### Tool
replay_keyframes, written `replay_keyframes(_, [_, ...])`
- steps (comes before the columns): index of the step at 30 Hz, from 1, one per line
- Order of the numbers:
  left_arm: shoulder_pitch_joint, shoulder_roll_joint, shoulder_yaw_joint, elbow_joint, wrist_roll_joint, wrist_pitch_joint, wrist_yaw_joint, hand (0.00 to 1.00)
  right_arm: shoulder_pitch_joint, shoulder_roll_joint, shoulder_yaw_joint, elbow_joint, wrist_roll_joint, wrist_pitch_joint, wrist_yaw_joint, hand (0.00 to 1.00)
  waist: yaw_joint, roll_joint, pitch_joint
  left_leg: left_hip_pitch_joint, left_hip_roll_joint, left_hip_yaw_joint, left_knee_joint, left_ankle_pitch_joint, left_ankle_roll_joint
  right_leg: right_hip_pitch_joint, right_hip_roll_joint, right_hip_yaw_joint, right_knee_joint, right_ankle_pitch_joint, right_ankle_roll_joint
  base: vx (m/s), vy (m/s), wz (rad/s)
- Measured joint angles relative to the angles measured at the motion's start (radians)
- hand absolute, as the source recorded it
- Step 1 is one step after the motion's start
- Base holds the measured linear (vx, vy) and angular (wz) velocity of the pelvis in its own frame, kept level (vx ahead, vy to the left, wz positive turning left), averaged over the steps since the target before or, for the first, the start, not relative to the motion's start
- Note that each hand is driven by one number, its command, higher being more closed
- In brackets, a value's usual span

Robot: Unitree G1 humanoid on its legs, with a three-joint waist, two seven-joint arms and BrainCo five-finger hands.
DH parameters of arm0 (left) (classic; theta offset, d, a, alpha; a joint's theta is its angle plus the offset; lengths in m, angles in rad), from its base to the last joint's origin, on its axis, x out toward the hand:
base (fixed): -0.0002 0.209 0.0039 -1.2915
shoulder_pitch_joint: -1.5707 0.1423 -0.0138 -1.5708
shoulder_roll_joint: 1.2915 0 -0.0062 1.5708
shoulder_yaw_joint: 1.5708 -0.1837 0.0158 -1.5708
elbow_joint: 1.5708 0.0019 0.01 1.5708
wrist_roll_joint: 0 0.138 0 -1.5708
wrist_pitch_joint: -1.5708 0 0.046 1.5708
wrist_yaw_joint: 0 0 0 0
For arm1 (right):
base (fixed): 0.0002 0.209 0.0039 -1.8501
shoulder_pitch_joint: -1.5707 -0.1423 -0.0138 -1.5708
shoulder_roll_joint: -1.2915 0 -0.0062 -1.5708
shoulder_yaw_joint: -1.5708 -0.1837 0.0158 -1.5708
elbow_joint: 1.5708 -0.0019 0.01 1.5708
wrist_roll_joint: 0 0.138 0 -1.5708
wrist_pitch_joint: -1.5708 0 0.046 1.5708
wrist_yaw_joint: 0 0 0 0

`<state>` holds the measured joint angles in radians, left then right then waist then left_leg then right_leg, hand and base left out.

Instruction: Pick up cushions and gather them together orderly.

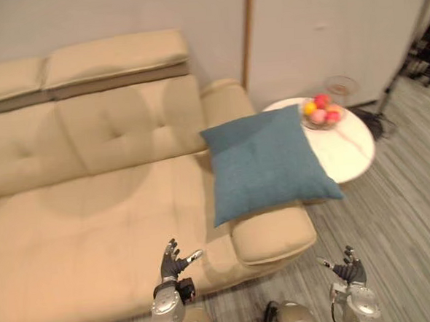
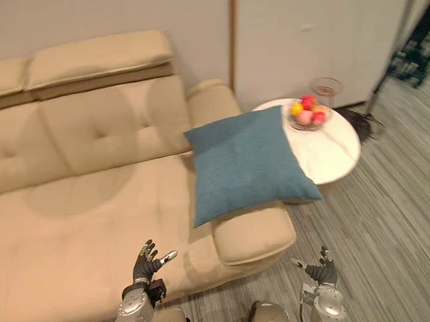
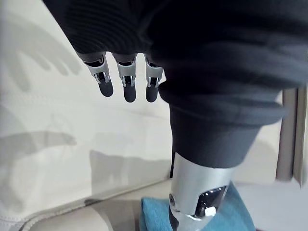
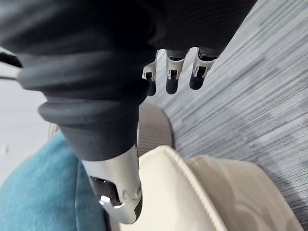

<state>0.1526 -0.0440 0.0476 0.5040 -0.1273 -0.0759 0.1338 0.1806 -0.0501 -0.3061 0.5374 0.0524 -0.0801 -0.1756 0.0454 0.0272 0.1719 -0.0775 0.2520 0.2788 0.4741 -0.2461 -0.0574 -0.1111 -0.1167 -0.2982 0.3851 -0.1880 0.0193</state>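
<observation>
Hovering low before the sofa (image 1: 94, 212), my left hand (image 1: 174, 264) and right hand (image 1: 348, 269) are both spread open and hold nothing, while the blue cushion (image 1: 266, 161) lies tilted across the armrest (image 1: 274, 237), well ahead of them. If I pinch only its near corner, it may slide to the floor (one edge overhangs the side table (image 1: 349, 153)) or swing into the fruit bowl (image 1: 323, 113).

Beside the beige sofa (image 1: 94, 212) we find a round white table (image 1: 350, 156) bearing a fruit bowl (image 1: 322, 113).
</observation>
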Motion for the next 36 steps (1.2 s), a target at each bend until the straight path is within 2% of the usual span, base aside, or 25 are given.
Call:
replay_keyframes(2, [0.006, 0.02, -0.012, 0.014, 0.002, 0.001, -0.001, 0.0, -0.007, 0.007, -0.007, 0.03, 0.022, 0.0, 0.0, 0.0, -0.001, 0.001, -0.004, 0.014, -0.003, 0.07, -0.082, 0.011, -0.014, 0.002, 0.002, 0.0, -0.034, 0.01, 0.007, -0.07, -0.004, 0.5])
replay_keyframes(3, [0.013, 0.044, -0.012, 0.033, 0.003, 0.003, -0.001, 0.0, -0.022, 0.01, -0.01, 0.079, 0.031, 0.009, 0.0, 0.0, 0.0, -0.009, -0.006, 0.025, -0.017, 0.085, -0.145, 0.042, -0.014, 0.002, 0.006, 0.005, -0.075, 0.044, 0.012, -0.1, 0.011, 0.11])
replay_keyframes(5, [0.027, 0.076, -0.012, 0.049, 0.005, 0.005, -0.002, 0.0, -0.018, 0.008, -0.02, 0.101, 0.035, 0.015, -0.001, 0.0, -0.004, -0.016, -0.014, 0.028, -0.044, 0.089, -0.196, 0.071, -0.008, 0.004, 0.011, 0.036, -0.132, 0.085, 0.018, -0.11, 0.038, -0.15])
replay_keyframes(10, [0.024, 0.12, -0.003, 0.052, 0.023, 0.005, -0.005, 0.0, -0.021, -0.035, -0.058, 0.104, 0.023, 0.02, -0.02, 0.0, -0.008, -0.023, -0.021, 0.058, -0.07, 0.124, -0.26, 0.105, -0.001, 0.011, 0.013, 0.085, -0.199, 0.144, 0.024, -0.09, 0.031, -0.2])
replay_keyframes(12, [0.021, 0.135, 0.002, 0.052, 0.027, 0.005, -0.008, 0.0, -0.034, -0.075, -0.058, 0.104, 0.014, 0.02, -0.02, 0.0, -0.014, -0.028, -0.03, 0.059, -0.081, 0.137, -0.277, 0.113, 0.002, -0.007, 0.012, 0.109, -0.197, 0.148, 0.024, -0.09, 0.017, -0.26])
replay_keyframes(13, [0.02, 0.149, 0.003, 0.052, 0.031, 0.005, -0.009, 0.0, -0.053, -0.108, -0.058, 0.101, 0.012, 0.02, -0.02, 0.0, -0.029, -0.032, -0.032, 0.057, -0.089, 0.14, -0.282, 0.112, 0.001, -0.025, 0.008, 0.124, -0.18, 0.141, 0.033, -0.11, 0.017, -0.32])
replay_keyframes(14, [0.017, 0.166, 0.002, 0.052, 0.034, 0.005, -0.011, 0.0, -0.075, -0.144, -0.058, 0.091, -0.005, 0.02, -0.02, 0.0, -0.032, -0.036, -0.033, 0.056, -0.099, 0.15, -0.281, 0.105, 0.001, -0.058, 0.001, 0.15, -0.14, 0.124, 0.041, -0.09, 0.015, -0.3])
replay_keyframes(18, [-0.037, 0.201, 0.001, 0.052, 0.033, 0.002, -0.004, 0.0, -0.112, -0.206, -0.057, 0.061, -0.025, 0.02, -0.021, 0.0, -0.049, -0.04, -0.029, 0.048, -0.118, 0.147, -0.281, 0.108, 0.0, -0.108, -0.021, 0.174, -0.081, 0.104, 0.047, -0.04, 0.01, -0.11])
replay_keyframes(20, [-0.094, 0.238, -0.008, 0.052, 0.026, -0.002, 0.001, 0.0, -0.179, -0.23, -0.046, 0.06, -0.03, 0.02, -0.022, 0.0, -0.077, -0.041, -0.026, 0.025, -0.129, 0.133, -0.286, 0.115, 0.01, -0.136, -0.027, 0.18, -0.069, 0.12, 0.041, 0.0, 0.0, 0.02])
replay_keyframes(22, [-0.131, 0.25, -0.013, 0.053, 0.019, -0.004, 0.003, 0.0, -0.208, -0.246, -0.031, 0.055, -0.043, 0.02, -0.022, 0.0, -0.082, -0.038, -0.024, 0.019, -0.134, 0.133, -0.292, 0.122, 0.014, -0.144, -0.025, 0.19, -0.076, 0.126, 0.04, 0.0, 0.006, -0.03])
replay_keyframes(26, [-0.238, 0.244, -0.037, 0.057, 0.003, -0.022, 0.013, 0.0, -0.269, -0.3, 0.015, 0.033, -0.058, 0.02, -0.019, 0.0, -0.092, -0.015, -0.008, -0.031, -0.14, 0.098, -0.29, 0.13, 0.023, -0.167, -0.025, 0.204, -0.076, 0.124, 0.041, 0.0, 0.001, 0.22])
replay_keyframes(29, [-0.364, 0.237, -0.089, 0.071, -0.019, -0.028, 0.027, 0.0, -0.369, -0.344, 0.06, 0.033, -0.059, 0.021, -0.021, 0.0, -0.097, -0.001, 0.034, -0.127, -0.134, 0.037, -0.244, 0.145, 0.027, -0.218, -0.021, 0.196, -0.072, 0.127, 0.036, 0.02, -0.029, 0.55])
replay_keyframes(30, [-0.442, 0.236, -0.116, 0.102, -0.023, -0.029, 0.033, 0.0, -0.461, -0.355, 0.098, 0.038, -0.059, 0.022, -0.023, 0.0, -0.098, -0.001, 0.061, -0.187, -0.131, 0.016, -0.216, 0.154, 0.028, -0.261, -0.017, 0.188, -0.064, 0.134, 0.026, -0.07, -0.036, 0.28])
replay_keyframes(31, [-0.477, 0.236, -0.131, 0.117, -0.033, -0.029, 0.042, 0.0, -0.505, -0.359, 0.118, 0.04, -0.058, 0.021, -0.025, 0.0, -0.097, -0.002, 0.067, -0.214, -0.13, 0.011, -0.213, 0.161, 0.027, -0.285, -0.016, 0.186, -0.059, 0.136, 0.023, -0.1, -0.046, 0.32])
replay_keyframes(34, [-0.662, 0.235, -0.171, 0.193, -0.057, -0.031, 0.049, 0.0, -0.737, -0.378, 0.18, 0.11, -0.049, 0.021, -0.04, 0.0, -0.096, -0.003, 0.148, -0.284, -0.133, -0.009, -0.221, 0.197, 0.023, -0.354, -0.018, 0.185, -0.041, 0.147, 0.008, -0.11, -0.045, 0.21])
replay_keyframes(36, [-0.773, 0.235, -0.177, 0.247, -0.066, -0.031, 0.062, 0.0, -0.863, -0.384, 0.199, 0.159, -0.036, 0.026, -0.057, 0.0, -0.096, -0.003, 0.179, -0.325, -0.136, -0.012, -0.241, 0.225, 0.023, -0.403, -0.018, 0.186, -0.04, 0.161, 0.003, -0.12, -0.044, 0.11])
